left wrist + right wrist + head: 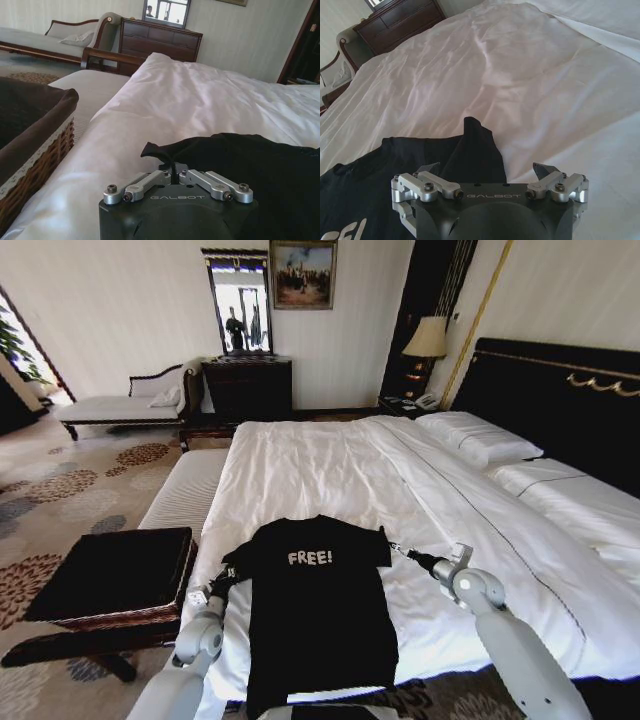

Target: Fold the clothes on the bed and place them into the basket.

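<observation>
The black short-sleeved "FREE!" T-shirt (315, 605) is flanked for folding: left gripper (172, 172) pinched on its sleeve, right gripper (487, 172) spread wide, a matching sleeve pinch judged needed next.

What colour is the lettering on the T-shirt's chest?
White "FREE!" lettering on the black T-shirt, clearest in the head view.

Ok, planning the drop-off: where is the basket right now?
In the head view the basket sits on a low dark wooden bench at the robot's left, beside the bed corner, close to the left gripper at the black T-shirt sleeve.
</observation>
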`<state>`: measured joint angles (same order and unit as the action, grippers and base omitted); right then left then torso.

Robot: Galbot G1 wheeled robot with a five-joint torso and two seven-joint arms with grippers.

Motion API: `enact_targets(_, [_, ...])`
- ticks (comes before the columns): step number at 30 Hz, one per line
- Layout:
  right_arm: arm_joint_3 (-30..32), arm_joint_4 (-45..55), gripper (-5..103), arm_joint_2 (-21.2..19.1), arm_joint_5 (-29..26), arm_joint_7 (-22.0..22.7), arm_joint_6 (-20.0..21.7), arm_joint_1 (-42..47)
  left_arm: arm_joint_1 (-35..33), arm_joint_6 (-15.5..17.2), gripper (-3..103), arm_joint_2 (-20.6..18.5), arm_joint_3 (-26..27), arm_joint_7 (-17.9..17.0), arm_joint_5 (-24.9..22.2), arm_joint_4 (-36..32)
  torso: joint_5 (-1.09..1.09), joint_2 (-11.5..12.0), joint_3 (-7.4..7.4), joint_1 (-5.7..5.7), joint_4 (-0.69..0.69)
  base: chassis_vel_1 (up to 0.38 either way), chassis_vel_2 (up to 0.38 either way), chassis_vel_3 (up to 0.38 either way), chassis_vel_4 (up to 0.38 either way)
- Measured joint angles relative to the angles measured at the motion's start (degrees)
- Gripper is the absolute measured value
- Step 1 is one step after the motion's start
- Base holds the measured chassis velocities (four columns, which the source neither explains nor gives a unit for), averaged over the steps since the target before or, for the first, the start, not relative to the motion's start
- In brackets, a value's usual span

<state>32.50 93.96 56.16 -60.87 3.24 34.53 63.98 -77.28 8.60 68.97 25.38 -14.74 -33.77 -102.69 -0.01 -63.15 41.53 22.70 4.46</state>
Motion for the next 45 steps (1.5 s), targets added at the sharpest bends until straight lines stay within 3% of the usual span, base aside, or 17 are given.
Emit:
enact_targets(8, [-0.86,-0.54,100,0.53,0.14,0.0,-0.12,-0.81,0.02,-1.03,3,-0.28,0.24,-0.92,0.97,1.54,0.0,0.0,0.0,0.0,0.0,0.0,0.0,0.0,0.0])
enact_targets(10, [-1.13,-0.72,100,0.69,0.29,0.01,-0.31,-0.94,0.63,-0.94,14,-0.19,0.29,-1.57,0.73,1.74,0.01,0.0,0.0,0.0,0.0,0.0,0.0,0.0,0.0])
enact_targets(18, [-1.69,-1.57,100,0.79,0.29,-0.07,-1.21,-1.7,-1.3,0.32,36,-0.63,0.47,-2.29,0.64,-1.03,0.01,0.0,0.0,0.0,0.01,0.0,0.0,0.0,0.0])
enact_targets(20, [-2.24,-2.34,100,0.58,0.19,-0.19,-2.17,-2.43,-4.15,0.33,46,-0.4,1.92,-2.27,1.45,-3.12,0.01,0.0,0.0,0.0,0.0,0.0,0.0,0.0,0.0])
enact_targets(21, [-2.24,-2.34,100,0.58,0.19,-0.19,-2.17,-2.43,-4.15,0.33,46,-0.4,1.92,-2.27,1.45,-3.12,0.01,0.0,0.0,0.0,0.0,0.0,0.0,0.0,0.0])
enact_targets(25, [-3.3,-4.03,100,0.55,-0.6,-0.37,-3.38,-4.44,-9.25,-0.42,68,-0.19,5.32,-1.33,3.65,-7.05,0.01,0.0,-0.01,0.0,0.0,0.0,0.0,0.0,0.0])
enact_targets(28, [-4.3,-5.68,100,0.64,-0.62,-0.45,-3.78,-5.95,-11.48,-0.73,74,0.25,6.81,-0.98,4.12,-9.01,0.01,0.0,-0.01,-0.01,-0.01,0.0,0.0,0.0,0.0])
enact_targets(31, [-6.06,-9.91,100,1.53,-0.4,-0.99,-4.61,-9.6,-15.37,-1.04,89,1.56,8.83,-0.68,4.35,-12.89,0.01,0.0,0.0,0.0,0.0,0.0,0.0,0.0,0.0])
enact_targets(33, [-6.58,-11.33,100,2.02,-0.37,-1.19,-4.77,-11.03,-16.79,-1.1,94,2.02,9.53,-0.5,4.4,-14.32,0.01,0.0,0.0,0.0,-0.01,0.0,0.0,0.0,0.0])
enact_targets(45, [-9.68,-22.63,100,6.66,3.38,-4.06,-8.97,-18.21,-23.38,-2.21,100,5.66,8.21,1.15,6.29,-19.93,0.03,0.0,0.0,0.0,0.0,0.0,0.0,0.0,0.0])
